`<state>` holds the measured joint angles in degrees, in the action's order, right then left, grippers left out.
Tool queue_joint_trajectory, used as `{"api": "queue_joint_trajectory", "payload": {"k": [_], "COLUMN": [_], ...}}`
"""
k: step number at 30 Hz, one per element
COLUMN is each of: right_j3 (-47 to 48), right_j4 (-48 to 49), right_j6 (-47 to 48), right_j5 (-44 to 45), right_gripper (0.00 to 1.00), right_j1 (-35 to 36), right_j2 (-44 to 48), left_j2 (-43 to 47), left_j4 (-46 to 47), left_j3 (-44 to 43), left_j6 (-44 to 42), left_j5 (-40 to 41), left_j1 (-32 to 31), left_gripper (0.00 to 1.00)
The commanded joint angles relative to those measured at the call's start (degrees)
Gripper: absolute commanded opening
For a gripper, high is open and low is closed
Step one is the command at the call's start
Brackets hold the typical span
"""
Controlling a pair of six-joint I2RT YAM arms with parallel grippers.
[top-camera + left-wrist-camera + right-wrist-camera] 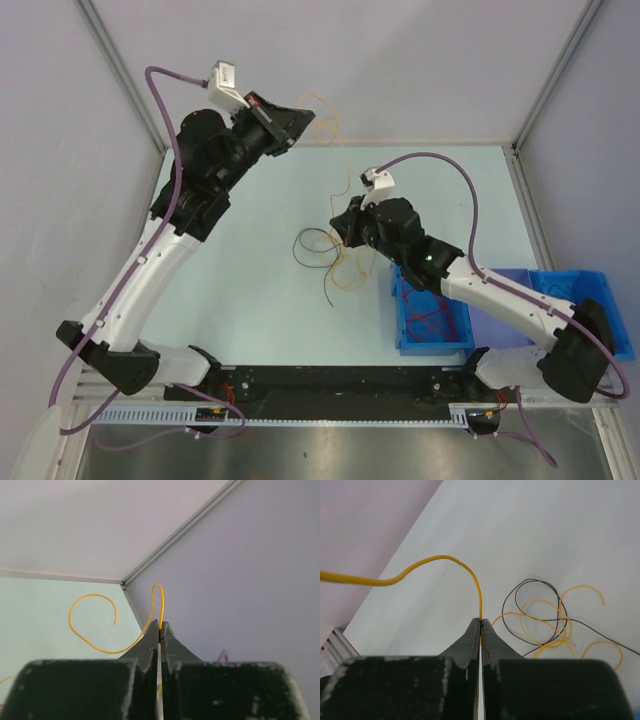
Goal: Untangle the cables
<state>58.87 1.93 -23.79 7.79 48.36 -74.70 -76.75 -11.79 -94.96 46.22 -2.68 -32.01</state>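
Left gripper (160,626) clenched on yellow cable (92,595) looping above its tips, right gripper (480,622) pinching a yellow strand (440,556) arcing leftward

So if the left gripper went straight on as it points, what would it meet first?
Past the yellow cable it grips, the left gripper would likely meet the wall right of the corner post; depth is unclear.

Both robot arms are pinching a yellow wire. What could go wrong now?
1. Both the left jaws and the right jaws are shut on thin yellow cable; pulling apart hard might make it slip out or stretch.
2. The black cable crosses yellow loops on the table, so lifting could drag it along and tighten the tangle.
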Motion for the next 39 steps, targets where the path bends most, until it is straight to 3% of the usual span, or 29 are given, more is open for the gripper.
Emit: {"api": "queue_joint_trajectory", "payload": {"k": [1,8,16,27,39], "right_j3": [5.4,19.7,31.1,29.4,30.4], "right_j4": [-0.3,-6.2,-10.6,-12.8,-21.4], "right_j6": [1.0,5.6,9.6,11.0,11.0], "right_j5": [1.6,0.0,1.0,7.2,16.0], "right_gripper": [0.00,0.00,0.00,0.00,0.00], "right_j1": [-1.1,-0.9,0.6,0.8,0.8], "right_j2": [9.8,14.8,15.2,21.1,29.0], "left_j2": [3.9,5.6,-0.6,-6.5,-19.3], "left_j4": [-3.6,0.6,2.4,2.7,-4.6], "left_j3": [1.6,16.8,22.7,17.4,-5.7], "left_j6": [-1.7,3.3,5.8,2.1,-3.4], "left_j5": [4.3,-0.1,-9.4,-14.0,-18.9], "left_j1": [1.8,2.0,-0.1,-7.4,-19.2], "left_gripper": [0.01,0.00,0.02,0.07,0.09]}}
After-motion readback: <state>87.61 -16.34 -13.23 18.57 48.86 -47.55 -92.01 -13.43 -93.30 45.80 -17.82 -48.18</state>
